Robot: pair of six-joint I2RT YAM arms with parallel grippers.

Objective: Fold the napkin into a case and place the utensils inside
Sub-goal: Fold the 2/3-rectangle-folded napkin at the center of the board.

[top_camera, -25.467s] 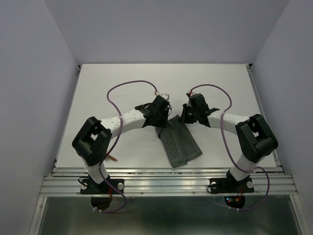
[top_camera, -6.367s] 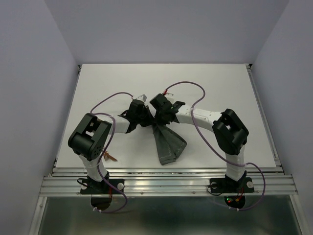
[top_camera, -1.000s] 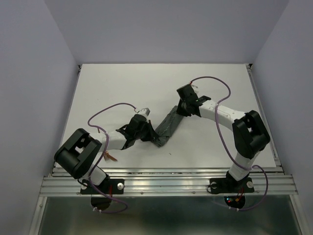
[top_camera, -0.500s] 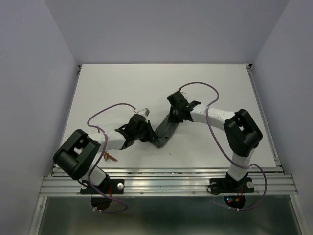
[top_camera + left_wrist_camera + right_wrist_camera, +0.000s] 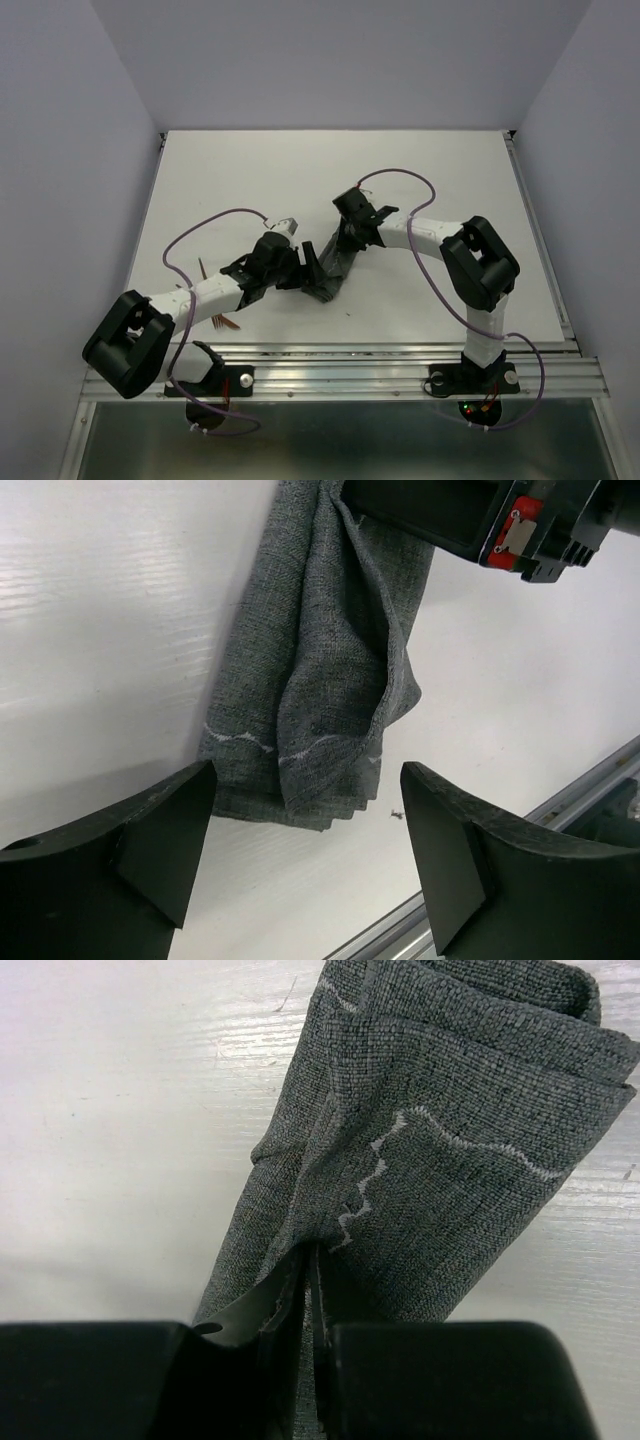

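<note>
The napkin [image 5: 330, 268] lies on the table as a narrow grey-green folded strip, bunched with white stitched hems showing. My right gripper [image 5: 349, 236] is shut on its far end; the right wrist view shows the cloth [image 5: 450, 1140] pinched between the jaws of the right gripper [image 5: 315, 1295]. My left gripper [image 5: 306, 272] is open and empty beside the strip's near end; in the left wrist view its fingers [image 5: 160, 850] straddle the cloth's [image 5: 310, 680] lower edge without touching it. Copper-brown utensils [image 5: 224, 322] lie near the front left edge, partly hidden by the left arm.
The metal rail [image 5: 340, 365] runs along the table's front edge, close to the napkin's near end. Purple cables [image 5: 400, 175] loop over both arms. The right gripper's body [image 5: 480, 520] shows at the top of the left wrist view. A small dark speck [image 5: 395, 815] lies on the table.
The right gripper has drawn the napkin's far end left, shortening the strip. The left arm has swung lower and its gripper now stands open off the cloth.
</note>
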